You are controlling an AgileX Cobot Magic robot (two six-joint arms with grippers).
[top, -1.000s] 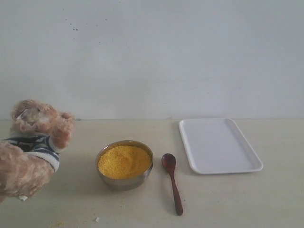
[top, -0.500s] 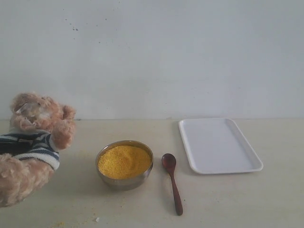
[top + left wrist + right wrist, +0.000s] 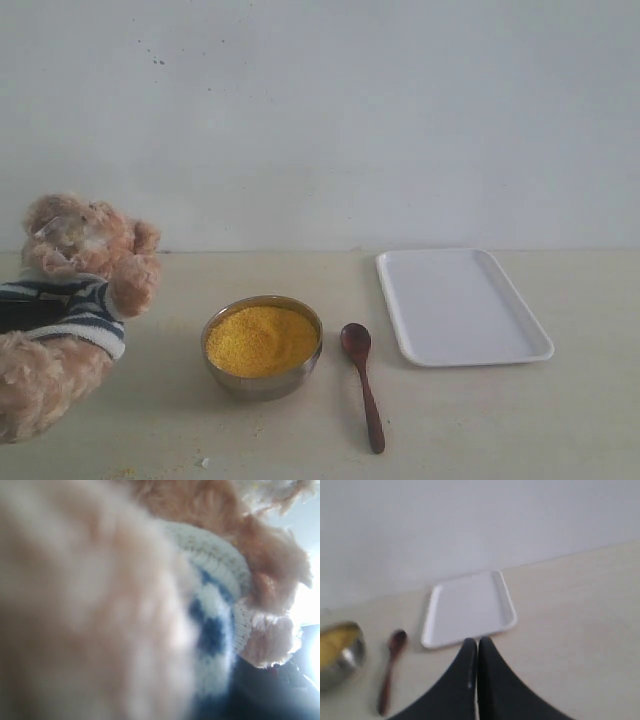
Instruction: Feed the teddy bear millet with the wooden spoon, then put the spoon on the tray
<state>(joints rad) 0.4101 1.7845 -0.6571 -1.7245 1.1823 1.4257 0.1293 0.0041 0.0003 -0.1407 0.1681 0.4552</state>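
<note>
The bear (image 3: 70, 310) was held up at the counter's (image 3: 500, 420) left edge, leaning with its face turned toward the bowl (image 3: 262, 382). That looked like a pose for feeding. Fur and striped shirt filled the left wrist view, so the left gripper was right against the bear. Its jaws were clamped on it.

The millet (image 3: 260, 340) lay heaped in the bowl at mid-counter, toward the front edge. The spoon (image 3: 362, 385) lay flat just beside the bowl on the tray's side, touching neither. Its scoop pointed to the back edge and its handle to the front, which should suit a grasp from above.

The tray (image 3: 460, 305) sat bare toward the back right, probably kept free to take the spoon at the end.

The right gripper (image 3: 477, 643) hung well short of the tray, its jaws pressed together on nothing. I judged no feeding had begun, as the spoon was untouched.

Count: one bear, one bowl of millet, one spoon, one tray, and one gripper plainly visible.
</note>
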